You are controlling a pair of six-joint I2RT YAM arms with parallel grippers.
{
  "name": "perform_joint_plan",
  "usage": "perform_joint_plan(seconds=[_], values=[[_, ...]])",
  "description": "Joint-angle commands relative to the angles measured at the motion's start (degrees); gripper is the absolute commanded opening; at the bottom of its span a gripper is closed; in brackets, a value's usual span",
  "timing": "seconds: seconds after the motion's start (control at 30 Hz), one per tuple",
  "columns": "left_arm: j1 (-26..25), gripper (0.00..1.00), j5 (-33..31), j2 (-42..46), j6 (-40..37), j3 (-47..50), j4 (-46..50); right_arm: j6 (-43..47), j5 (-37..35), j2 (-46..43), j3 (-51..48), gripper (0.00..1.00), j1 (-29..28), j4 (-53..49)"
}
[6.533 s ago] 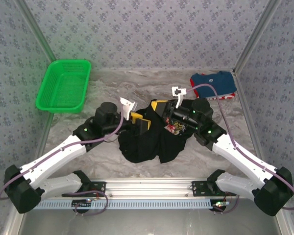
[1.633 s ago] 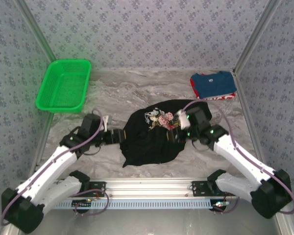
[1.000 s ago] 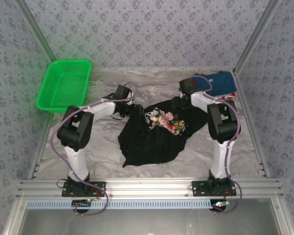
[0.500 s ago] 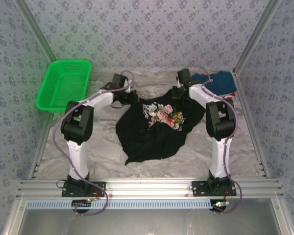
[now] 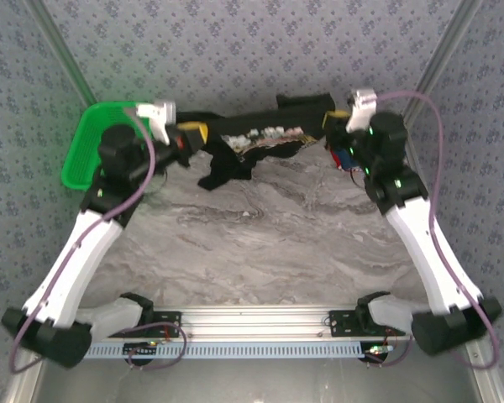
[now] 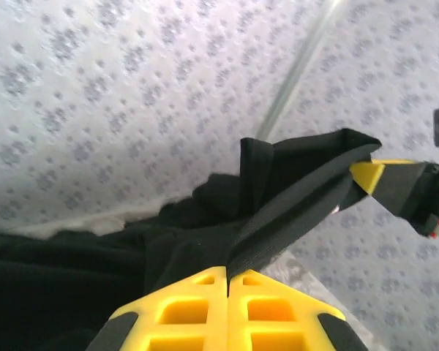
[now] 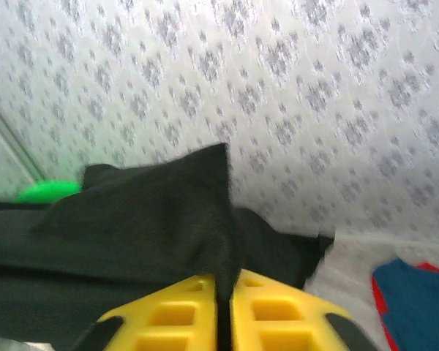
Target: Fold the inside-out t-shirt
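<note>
Two pincers, the left pincer [image 5: 189, 134] and right pincer [image 5: 336, 122], are each clamping shut on an edge of the inside-out t-shirt [image 5: 252, 134], stretching it in the air over the far side of the bench [image 5: 260, 227], probably to spread it flat. A green basket [image 5: 80, 164] is sitting beyond the left arm, its visible part holding nothing.

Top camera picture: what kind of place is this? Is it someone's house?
Probably a robot practice booth, not a house. Patterned walls box in one marble-look table, two robot arms are bolted to a metal rail, and the left hand and right hand hold up a black t-shirt.
</note>
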State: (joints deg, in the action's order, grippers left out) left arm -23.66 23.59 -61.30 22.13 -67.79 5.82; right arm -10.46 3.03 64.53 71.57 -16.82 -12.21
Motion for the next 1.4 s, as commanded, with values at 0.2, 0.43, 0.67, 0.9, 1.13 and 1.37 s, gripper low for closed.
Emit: perform_joint_plan(seconds=[0.2,0.43,0.67,0.9,1.13,1.37], values=[[-10.84,0.48,5.30,3.62,0.70,28.90,12.10,-11.44,-2.77,-15.27,-29.40,0.46,0.25,-19.02],[-10.87,0.66,-13.42,-0.45,2.14,23.88,13.29,-12.05,2.77,-2.20,-29.93,0.52,-12.10,-1.94],[-9.11,0.67,-20.11,-20.16,-0.18,12.17,15.32,-9.64,1.79,20.94,-18.27,0.58,-17.53,1.25],[-0.89,0.68,-18.32,-26.07,0.96,12.12,14.30,-10.70,6.46,33.32,-12.55,0.69,-20.49,9.84],[4.35,0.70,-19.10,-26.52,1.55,16.54,13.52,-14.46,7.84,43.32,-5.13,0.73,-25.12,15.56],[5.38,0.71,-17.46,-28.36,1.69,19.38,10.57,-14.94,2.12,48.70,0.22,0.27,-25.67,10.24]])
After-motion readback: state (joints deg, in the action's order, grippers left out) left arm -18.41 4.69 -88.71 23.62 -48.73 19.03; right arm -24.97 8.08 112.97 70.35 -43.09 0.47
